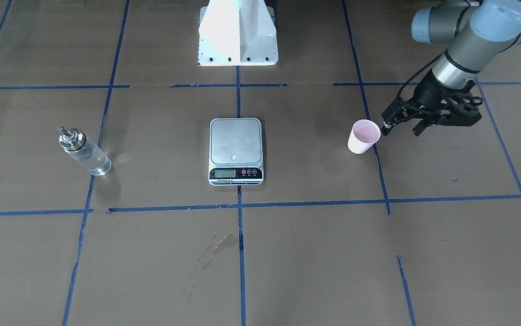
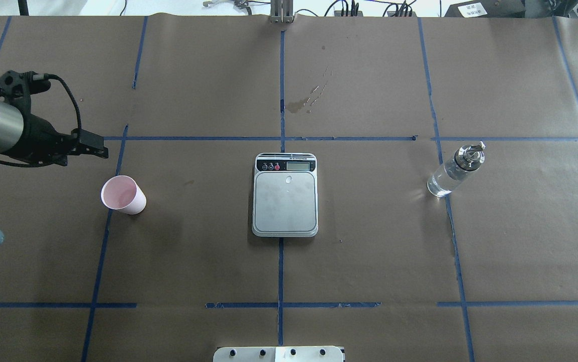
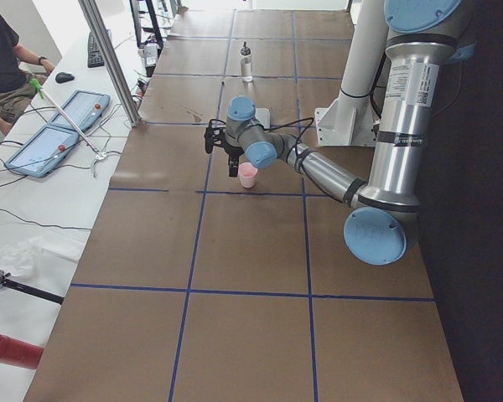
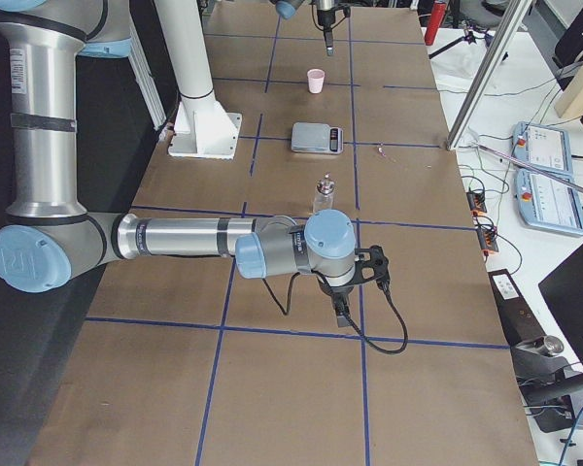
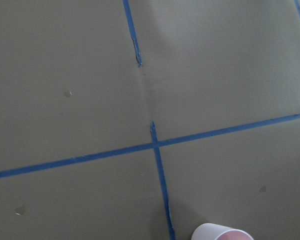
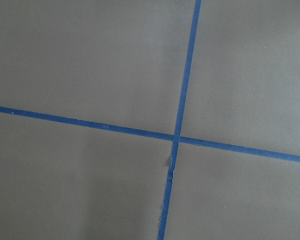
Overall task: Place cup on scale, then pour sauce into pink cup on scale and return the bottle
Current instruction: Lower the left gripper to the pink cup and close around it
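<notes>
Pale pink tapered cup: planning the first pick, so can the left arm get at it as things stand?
Probably yes: the left gripper hovers open just beside the upright pale pink tapered cup, with nothing standing between them.

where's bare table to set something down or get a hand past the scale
Bare paper on both sides of the scale: between it and the cup, and between it and the bottle. Crowded only at the cup, where the left fingers hover close.

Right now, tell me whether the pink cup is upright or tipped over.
Upright. The cup stands on its base on the table, mouth facing up, in front and overhead views, off the scale.
</notes>
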Robot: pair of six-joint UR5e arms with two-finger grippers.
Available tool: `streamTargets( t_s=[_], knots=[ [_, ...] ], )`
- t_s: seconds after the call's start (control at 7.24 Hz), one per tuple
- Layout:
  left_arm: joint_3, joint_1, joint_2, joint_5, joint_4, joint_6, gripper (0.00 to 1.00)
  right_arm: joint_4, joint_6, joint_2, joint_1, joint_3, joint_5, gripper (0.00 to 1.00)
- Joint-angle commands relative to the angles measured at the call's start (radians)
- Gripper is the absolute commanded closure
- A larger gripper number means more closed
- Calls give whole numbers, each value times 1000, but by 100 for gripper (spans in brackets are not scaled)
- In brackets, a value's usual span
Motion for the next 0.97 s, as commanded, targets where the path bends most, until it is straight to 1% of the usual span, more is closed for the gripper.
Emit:
streamTargets(
  t_s=[0.0, 0.28, 0.55, 0.69, 0.83],
  knots=[
    [8, 77, 30, 35, -1, -52, 0, 6, 9, 0, 0, -5, 10, 0],
    [40, 120, 30, 35, 5, -54, 0, 4, 16, -3, 0, -7, 49, 0],
    [51, 128, 28, 35, 5, -54, 0, 4, 16, -3, 0, -2, 50, 0],
    [55, 128, 27, 35, 5, -54, 6, 4, 16, -3, 0, -1, 50, 0],
    [54, 128, 25, 35, 5, -54, 21, 4, 16, -3, 0, -1, 50, 0]
  ],
)
